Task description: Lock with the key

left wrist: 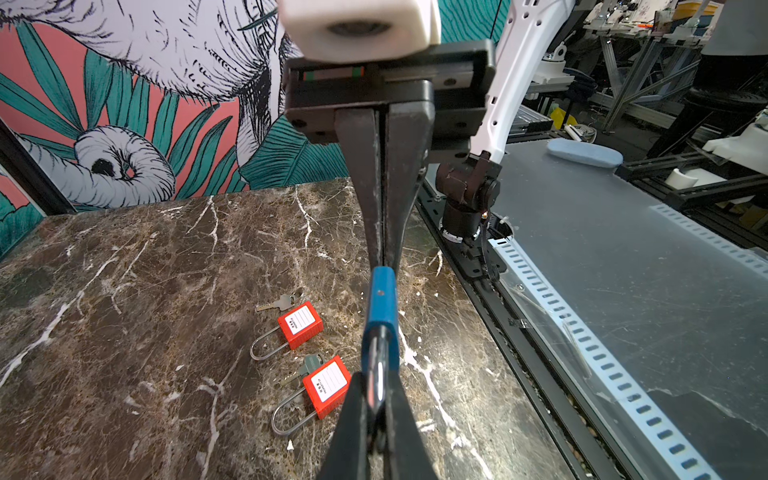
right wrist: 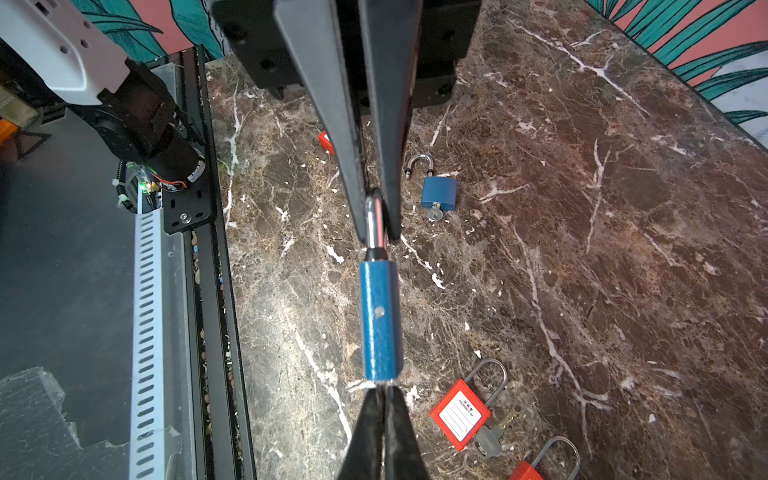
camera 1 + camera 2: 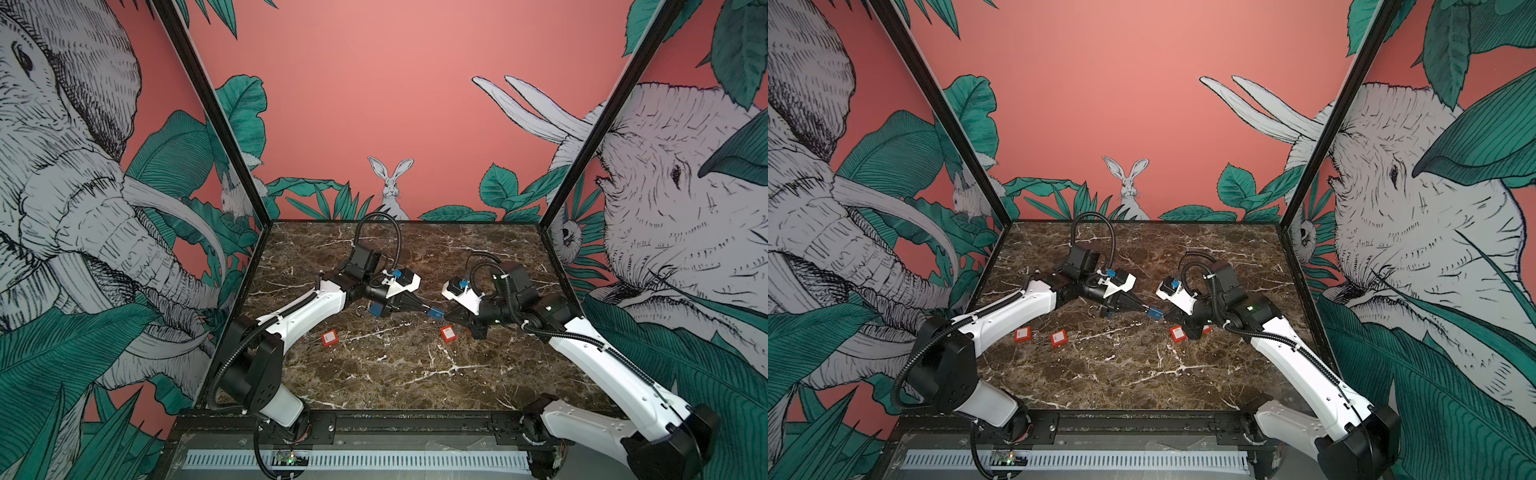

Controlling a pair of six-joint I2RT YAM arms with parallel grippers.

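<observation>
A blue padlock (image 3: 436, 312) (image 3: 1156, 313) hangs above the marble between my two grippers. My left gripper (image 1: 376, 372) (image 3: 426, 309) is shut on its silver shackle (image 2: 373, 220). The blue body (image 2: 380, 316) (image 1: 381, 307) juts out from those jaws. My right gripper (image 2: 384, 387) (image 3: 446, 318) is shut at the body's keyhole end. The key is almost wholly hidden between its fingertips; only a sliver of metal shows there. In the left wrist view the right gripper's fingers (image 1: 399, 187) come down onto the far end of the body.
A second blue padlock (image 2: 438, 193) (image 3: 376, 309) lies on the marble table (image 3: 395, 374), shackle open and a key in it, under the left arm. Several red padlocks with keys lie near the front: (image 3: 330, 337), (image 3: 448, 333), (image 1: 300, 325), (image 1: 326, 386), (image 2: 459, 413).
</observation>
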